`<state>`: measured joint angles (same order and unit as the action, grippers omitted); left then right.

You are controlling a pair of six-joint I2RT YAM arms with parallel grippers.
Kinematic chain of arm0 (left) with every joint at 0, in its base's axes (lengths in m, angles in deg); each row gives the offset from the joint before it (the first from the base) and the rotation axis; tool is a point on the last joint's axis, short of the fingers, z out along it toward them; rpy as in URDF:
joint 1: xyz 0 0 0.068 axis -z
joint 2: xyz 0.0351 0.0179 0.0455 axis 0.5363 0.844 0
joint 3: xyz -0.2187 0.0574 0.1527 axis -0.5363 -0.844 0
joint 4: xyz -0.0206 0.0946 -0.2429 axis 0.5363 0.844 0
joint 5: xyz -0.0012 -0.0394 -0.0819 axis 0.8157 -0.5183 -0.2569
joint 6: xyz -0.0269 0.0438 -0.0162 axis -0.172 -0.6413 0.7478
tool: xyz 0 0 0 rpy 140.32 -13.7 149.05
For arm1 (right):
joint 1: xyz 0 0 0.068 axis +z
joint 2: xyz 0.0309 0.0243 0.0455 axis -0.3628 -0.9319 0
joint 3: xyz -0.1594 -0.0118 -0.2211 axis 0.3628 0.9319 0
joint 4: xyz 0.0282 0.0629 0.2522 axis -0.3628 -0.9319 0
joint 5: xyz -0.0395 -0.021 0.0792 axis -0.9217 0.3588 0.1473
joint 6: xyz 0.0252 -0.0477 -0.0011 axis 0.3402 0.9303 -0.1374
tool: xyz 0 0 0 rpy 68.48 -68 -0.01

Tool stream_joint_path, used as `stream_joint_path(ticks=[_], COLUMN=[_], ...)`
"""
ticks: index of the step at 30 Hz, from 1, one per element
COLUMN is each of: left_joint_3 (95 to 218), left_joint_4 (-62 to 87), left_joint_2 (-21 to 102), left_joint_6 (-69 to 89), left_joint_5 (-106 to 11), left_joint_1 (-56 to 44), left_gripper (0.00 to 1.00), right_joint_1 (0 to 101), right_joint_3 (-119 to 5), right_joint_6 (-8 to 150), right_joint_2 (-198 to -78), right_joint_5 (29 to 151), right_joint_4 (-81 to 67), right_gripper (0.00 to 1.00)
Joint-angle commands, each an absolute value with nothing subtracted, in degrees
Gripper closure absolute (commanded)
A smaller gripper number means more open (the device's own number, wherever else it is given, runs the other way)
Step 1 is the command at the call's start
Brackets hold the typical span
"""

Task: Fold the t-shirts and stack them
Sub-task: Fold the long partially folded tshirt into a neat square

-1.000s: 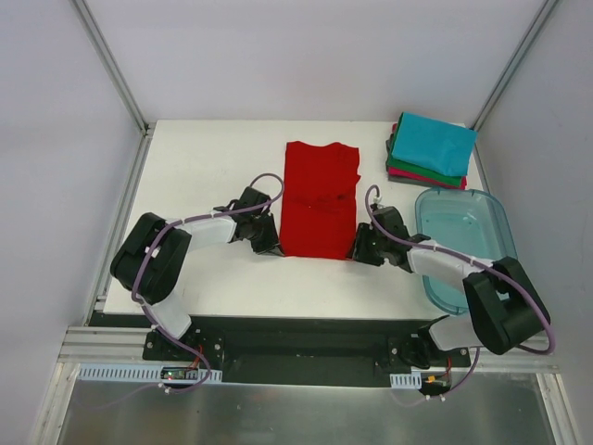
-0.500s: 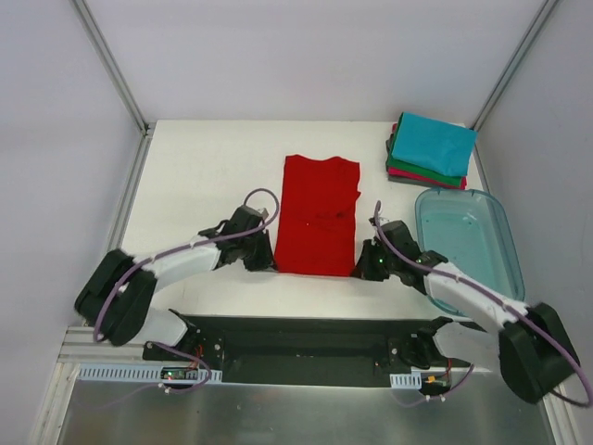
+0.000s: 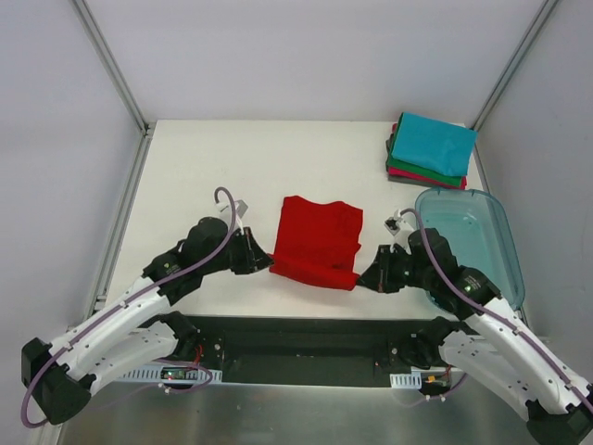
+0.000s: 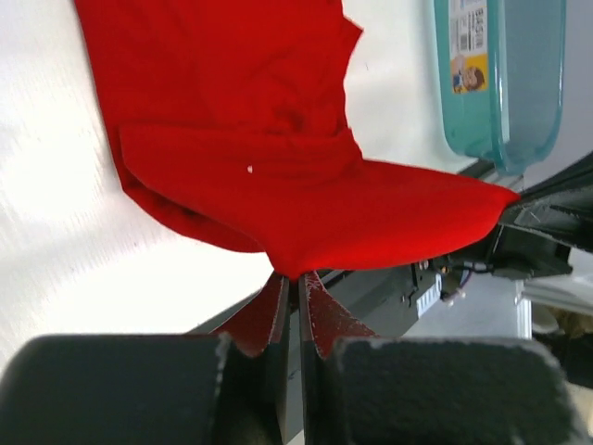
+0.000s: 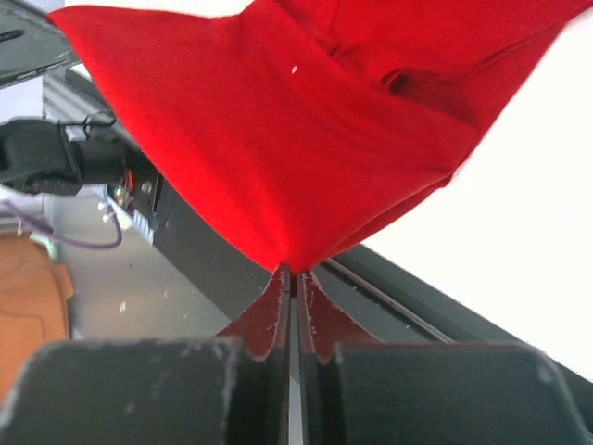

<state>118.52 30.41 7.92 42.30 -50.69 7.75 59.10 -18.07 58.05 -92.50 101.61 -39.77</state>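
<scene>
Mid-fold: my left pincer (image 3: pixel 262 262) and right pincer (image 3: pixel 364 275) clamp the red t-shirt (image 3: pixel 315 239) by its near corners; next I'd carry them toward its far edge.

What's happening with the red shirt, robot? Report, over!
Left pincer and right pincer shut, each pinching a near corner of the red t-shirt. Near edge lifted. Plastic tub apart from it, to the right.

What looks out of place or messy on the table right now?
Nothing spilled or damaged. The red shirt is rumpled, its near corners pinched by the left gripper and right gripper; the folded stack is slightly fanned.
</scene>
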Motion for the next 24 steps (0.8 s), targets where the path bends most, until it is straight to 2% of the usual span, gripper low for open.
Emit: stream_joint_path(ticks=[1,6,12,20,24], left_joint_3=[127.68,137.61,147.38,156.61,161.27], left_joint_4=[30.63,30.28,29.4,28.43,28.52], left_joint_2=[15.36,28.28,42.35,57.12,64.59], left_joint_6=[39.63,36.46,34.26,32.86,31.89], left_joint_5=[-42.41,-37.03,-41.68,-43.17,-45.89], left_joint_1=[7.91,6.25,-0.25,-4.83,-7.46], left_gripper=[1.0,1.0,1.0,1.0,1.0], right_joint_1=[55.83,48.71,42.37,37.89,36.39], right_joint_3=[-25.1,-28.62,-33.01,-39.69,-46.97], right_joint_6=[61.42,64.41,66.96,68.46,69.6], right_joint_2=[-97.65,-105.3,-116.02,-133.59,-144.75], right_joint_5=[93.98,90.98,92.3,87.2,86.59], right_joint_4=[-43.52,-39.13,-32.1,-26.22,-26.72], right_gripper=[0.99,0.99,1.0,1.0,1.0])
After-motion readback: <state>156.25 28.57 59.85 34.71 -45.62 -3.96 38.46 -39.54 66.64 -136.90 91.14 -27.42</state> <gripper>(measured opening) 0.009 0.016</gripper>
